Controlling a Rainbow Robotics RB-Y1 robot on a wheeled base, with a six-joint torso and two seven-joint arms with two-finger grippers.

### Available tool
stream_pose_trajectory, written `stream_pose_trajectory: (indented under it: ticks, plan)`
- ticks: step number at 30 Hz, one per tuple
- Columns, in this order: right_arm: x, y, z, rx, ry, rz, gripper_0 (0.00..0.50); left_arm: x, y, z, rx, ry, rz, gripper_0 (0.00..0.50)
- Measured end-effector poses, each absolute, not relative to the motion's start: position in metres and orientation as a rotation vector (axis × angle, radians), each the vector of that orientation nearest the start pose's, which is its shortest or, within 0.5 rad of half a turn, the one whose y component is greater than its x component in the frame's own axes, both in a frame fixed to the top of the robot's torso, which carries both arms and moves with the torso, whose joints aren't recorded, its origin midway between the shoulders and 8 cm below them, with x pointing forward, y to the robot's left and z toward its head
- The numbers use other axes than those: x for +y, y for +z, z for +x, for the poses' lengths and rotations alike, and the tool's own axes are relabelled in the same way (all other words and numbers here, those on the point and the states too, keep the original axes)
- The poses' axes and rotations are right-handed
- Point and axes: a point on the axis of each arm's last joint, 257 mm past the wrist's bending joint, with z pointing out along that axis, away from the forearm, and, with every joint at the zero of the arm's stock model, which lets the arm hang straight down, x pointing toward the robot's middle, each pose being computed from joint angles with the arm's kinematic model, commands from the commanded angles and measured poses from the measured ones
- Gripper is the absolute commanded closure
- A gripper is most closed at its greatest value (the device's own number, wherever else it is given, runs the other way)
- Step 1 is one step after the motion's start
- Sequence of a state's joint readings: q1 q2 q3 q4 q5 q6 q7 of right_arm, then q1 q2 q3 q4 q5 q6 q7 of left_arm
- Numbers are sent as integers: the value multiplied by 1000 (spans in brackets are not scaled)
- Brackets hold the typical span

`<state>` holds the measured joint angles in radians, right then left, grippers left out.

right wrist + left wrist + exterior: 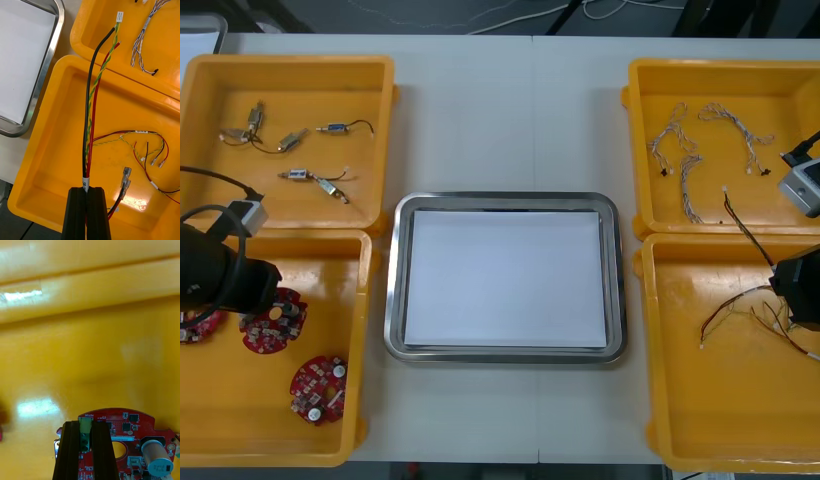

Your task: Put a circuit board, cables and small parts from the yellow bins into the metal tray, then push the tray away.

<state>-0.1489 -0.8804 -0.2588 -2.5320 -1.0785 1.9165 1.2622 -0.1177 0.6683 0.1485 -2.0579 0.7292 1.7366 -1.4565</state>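
Mid-pick, 2 grasps made: left gripper (pixel 85 426) pinching a circuit board (pixel 125 426) in a yellow bin (pixel 365 300) left of the metal tray (pixel 392 300), right gripper (pixel 89 192) pinching a cable (pixel 92 112) right of it; next likely lift, carry inward, release over tray.

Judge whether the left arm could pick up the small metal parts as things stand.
Probably not yet: the left gripper is shut on a circuit board in the near left bin, so it has no free grip. The small metal parts lie uncovered in the far left bin.
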Motion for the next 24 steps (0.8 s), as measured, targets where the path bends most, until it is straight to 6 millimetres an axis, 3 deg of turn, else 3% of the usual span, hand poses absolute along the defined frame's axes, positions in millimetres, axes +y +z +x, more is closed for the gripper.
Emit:
stream_pose_trajectory:
  ticks: [12,20,24]
  plan:
    - [-283,-127,329,2557,-11,-527,500,343,-187,387,2651,33,218,500]
    - [-283,-127,329,2557,-11,-527,500,335,-172,390,2619,45,253,500]
    - [-283,-127,329,2557,-11,-527,500,321,-167,394,2610,33,250,500]
